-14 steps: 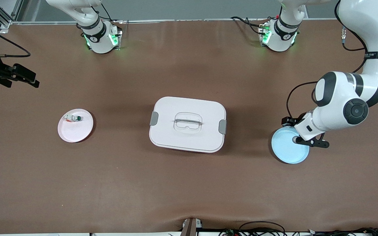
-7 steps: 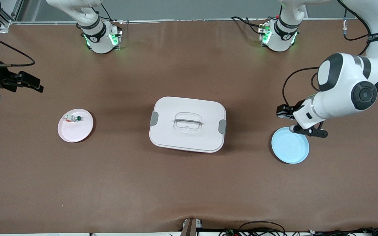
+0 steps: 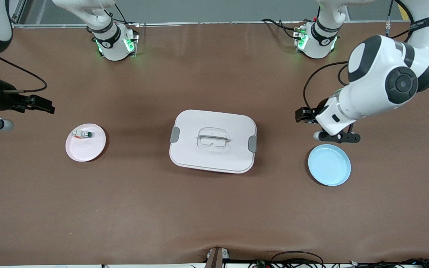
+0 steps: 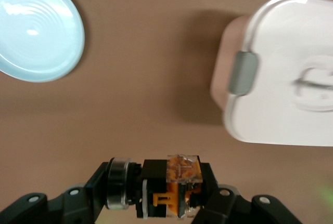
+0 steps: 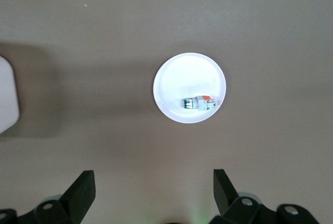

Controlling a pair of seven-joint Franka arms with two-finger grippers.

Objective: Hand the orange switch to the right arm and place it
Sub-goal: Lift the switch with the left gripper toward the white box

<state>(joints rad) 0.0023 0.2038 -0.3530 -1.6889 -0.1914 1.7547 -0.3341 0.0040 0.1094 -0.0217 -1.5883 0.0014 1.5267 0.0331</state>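
Note:
The orange switch, a small black box with an orange face and a silver ring, sits clamped between the fingers of my left gripper. In the front view the left gripper hangs over bare table between the blue plate and the white box; the switch itself is hidden there. My right gripper hovers at the right arm's end of the table, near the pink plate. In the right wrist view the right gripper is wide open with nothing between its fingers.
The pink plate holds a small white-and-green part with a red bit. The blue plate has nothing on it. The white lidded box with grey latches stands mid-table.
The left arm has lifted away from over the blue plate toward the white box, still shut on the switch. The right arm has come in from the table's end toward the pink plate.

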